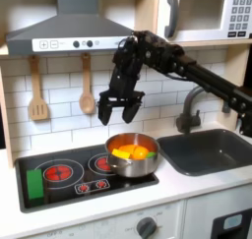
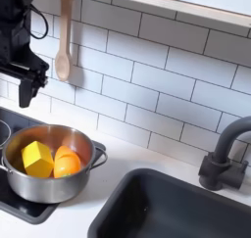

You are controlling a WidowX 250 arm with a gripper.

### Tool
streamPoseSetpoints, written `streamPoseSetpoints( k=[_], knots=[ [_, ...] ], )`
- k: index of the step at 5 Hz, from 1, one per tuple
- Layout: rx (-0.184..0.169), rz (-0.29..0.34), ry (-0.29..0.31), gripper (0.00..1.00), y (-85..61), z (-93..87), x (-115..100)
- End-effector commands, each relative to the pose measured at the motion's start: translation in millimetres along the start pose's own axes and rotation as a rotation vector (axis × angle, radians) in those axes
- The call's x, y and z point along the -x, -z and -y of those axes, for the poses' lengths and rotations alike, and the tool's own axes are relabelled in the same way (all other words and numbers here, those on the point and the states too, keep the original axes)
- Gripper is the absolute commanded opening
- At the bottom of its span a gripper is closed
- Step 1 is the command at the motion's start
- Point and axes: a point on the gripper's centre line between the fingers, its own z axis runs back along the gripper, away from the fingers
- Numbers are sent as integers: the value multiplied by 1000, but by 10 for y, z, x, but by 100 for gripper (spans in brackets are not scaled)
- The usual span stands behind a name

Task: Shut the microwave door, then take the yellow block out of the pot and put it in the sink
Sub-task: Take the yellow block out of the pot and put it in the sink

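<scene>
Hovering with fingers spread and empty, the gripper (image 1: 117,110) hangs directly above the pot (image 1: 133,156), the yellow block (image 2: 37,158) straight below.

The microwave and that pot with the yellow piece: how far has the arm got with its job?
The microwave door already looks shut, flush against its button panel. In hand: the end effector hangs open above the pot, gripping nothing. Still left: the yellow block sits inside the pot beside an orange piece, and must be lifted out and set in the sink, which looks bare.
</scene>
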Motion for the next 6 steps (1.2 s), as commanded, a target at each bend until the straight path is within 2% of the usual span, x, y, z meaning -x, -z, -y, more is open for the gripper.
streamPoseSetpoints(
  k=[1, 5, 6],
  knots=[
    [50, -54, -20, 100, 157, 62, 63],
    [49, -52, -21, 100, 144, 61, 60],
    [68, -91, -28, 100, 260, 99, 103]
  ],
)
